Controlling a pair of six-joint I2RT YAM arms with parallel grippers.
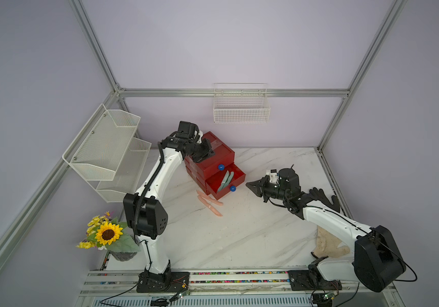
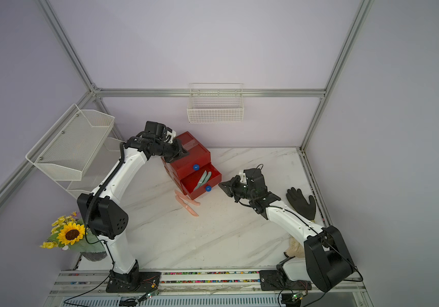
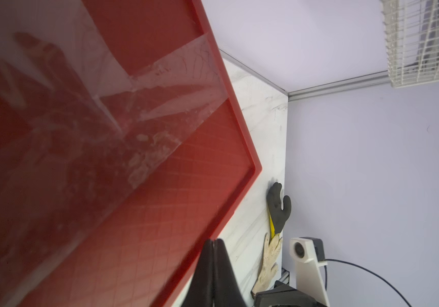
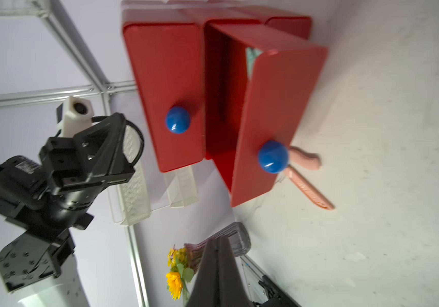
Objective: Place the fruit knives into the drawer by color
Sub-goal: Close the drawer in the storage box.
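two teal knives point(image 1: 226, 180) lie in the open middle drawer point(image 1: 238, 174) of the red chest point(image 1: 213, 163); two pink knives point(image 1: 209, 204) lie on the worktop point(image 1: 239, 234) just beside it. left hand point(image 1: 209, 155), clenched empty, sits over the lid point(image 1: 219, 144); right hand point(image 1: 248, 184), clenched empty, faces the drawer front. an off-centre push could slide the chest.

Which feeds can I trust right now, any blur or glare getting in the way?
Both top views: sharp, evenly lit, soft shadows; the teal knives in the open drawer read clearly. Left wrist: the red chest's lid fills about the left half of the frame, close and soft, whitish glare on its tape. Right wrist: smeared overall; pink knives fuzzy, glints on the blue knobs.
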